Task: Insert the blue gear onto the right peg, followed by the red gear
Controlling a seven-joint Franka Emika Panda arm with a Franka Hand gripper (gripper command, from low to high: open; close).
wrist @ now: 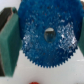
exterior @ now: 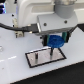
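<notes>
My gripper (exterior: 55,36) is shut on the blue gear (exterior: 55,42) and holds it flat, just above the grey black-bordered plate (exterior: 44,59). A thin dark pin, the right peg (exterior: 50,50), stands under the gear's near edge. A shorter-looking pin (exterior: 38,56) stands further toward the exterior view's left. In the wrist view the blue gear (wrist: 40,47) fills most of the picture, with its centre hole showing light. A teal finger pad (wrist: 9,42) presses its rim. A sliver of the red gear (wrist: 34,82) shows at the picture's edge. I cannot find the red gear in the exterior view.
The white table (exterior: 15,67) carries the plate. The arm's white body (exterior: 35,12) and a black cable (exterior: 12,31) hang over the table's back, toward the exterior view's left.
</notes>
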